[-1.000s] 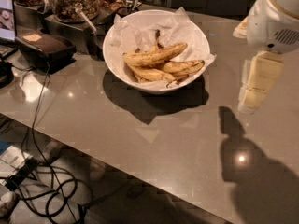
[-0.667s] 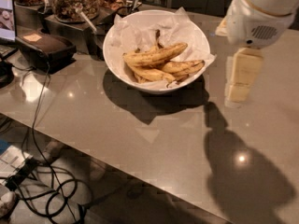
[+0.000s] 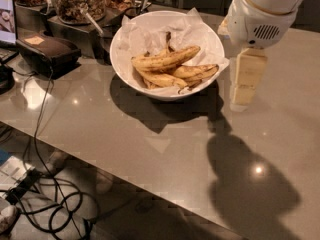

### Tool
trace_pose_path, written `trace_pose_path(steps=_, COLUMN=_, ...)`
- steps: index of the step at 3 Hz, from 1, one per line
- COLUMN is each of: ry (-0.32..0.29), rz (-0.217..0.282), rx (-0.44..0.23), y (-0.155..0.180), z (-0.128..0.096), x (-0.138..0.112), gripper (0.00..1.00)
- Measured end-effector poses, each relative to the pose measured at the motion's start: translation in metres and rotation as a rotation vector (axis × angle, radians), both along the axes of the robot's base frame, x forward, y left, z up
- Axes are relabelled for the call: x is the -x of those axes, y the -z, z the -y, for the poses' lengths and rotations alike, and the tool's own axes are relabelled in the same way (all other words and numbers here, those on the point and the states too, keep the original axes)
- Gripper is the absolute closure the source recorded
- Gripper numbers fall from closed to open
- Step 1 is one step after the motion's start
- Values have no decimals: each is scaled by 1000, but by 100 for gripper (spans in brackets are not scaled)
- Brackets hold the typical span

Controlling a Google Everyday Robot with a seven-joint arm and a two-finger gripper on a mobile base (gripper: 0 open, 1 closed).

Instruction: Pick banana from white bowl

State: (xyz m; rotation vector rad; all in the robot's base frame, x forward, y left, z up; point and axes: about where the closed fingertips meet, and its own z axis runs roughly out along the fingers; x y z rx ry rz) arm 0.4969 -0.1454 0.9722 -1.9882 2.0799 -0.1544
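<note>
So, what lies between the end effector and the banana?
Camera view: the white bowl's rim, crinkled paper and a slimmer banana lie between the banana and the end effector at right.

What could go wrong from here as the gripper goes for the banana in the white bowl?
The gripper hangs close beside the right side of the white bowl, so a sideways move could knock the bowl or snag the paper lining that spills over the rim there. The banana lies on top of the slimmer bananas, touching them, so a grasp may pinch or drag a neighbour along.
</note>
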Motion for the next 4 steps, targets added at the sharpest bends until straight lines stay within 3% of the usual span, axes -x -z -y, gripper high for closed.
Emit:
trace_pose_path(steps=1, ry=-39, rz=35, rx=-18, y=-12, z=-21, x=-21, gripper=0)
trace_pose_path(steps=3, ry=-212, rz=59, rx=-22, y=-31, z=-84, x=-79, gripper=0)
trace_pose_path(steps=4, ry=-208, rz=80, rx=-43, y=-35, z=-88, x=-81, gripper=0)
